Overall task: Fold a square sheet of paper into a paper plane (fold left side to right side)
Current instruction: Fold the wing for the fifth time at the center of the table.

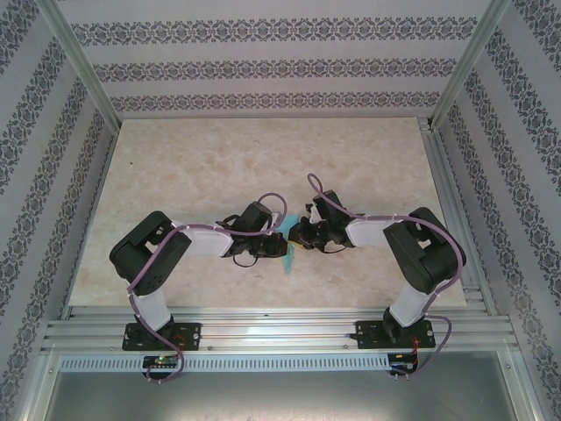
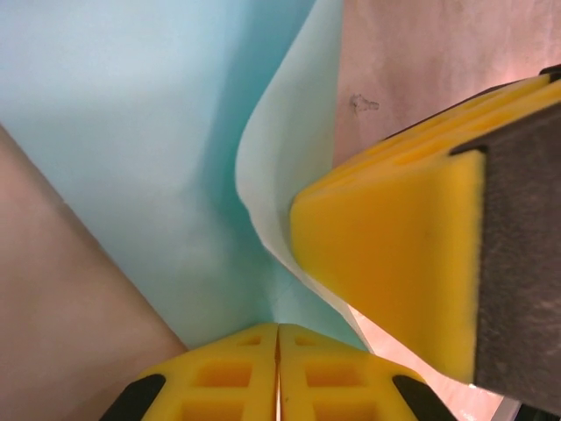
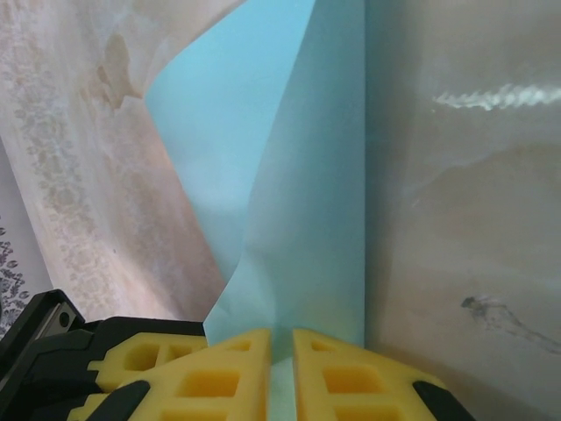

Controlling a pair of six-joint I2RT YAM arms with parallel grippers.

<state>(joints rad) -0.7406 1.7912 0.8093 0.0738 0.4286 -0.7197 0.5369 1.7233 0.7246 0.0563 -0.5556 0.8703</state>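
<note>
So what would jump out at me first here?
A bright turquoise sheet of paper sits near the middle of the marbled table, between two black arms that meet over it. Up close, the left tool and the right tool each pinch it between yellow fingers, and part of the sheet curls up off the tabletop.

Both arms bend at the elbow and reach inward from their bases at the near edge, the left arm from the left and the right arm from the right, so the wrists meet over the middle of the table. A thin sliver of turquoise paper shows between the left gripper and the right gripper, which sit just beside each other. The yellow fingers seem to pinch the paper, though they are too small here to be sure.
</note>
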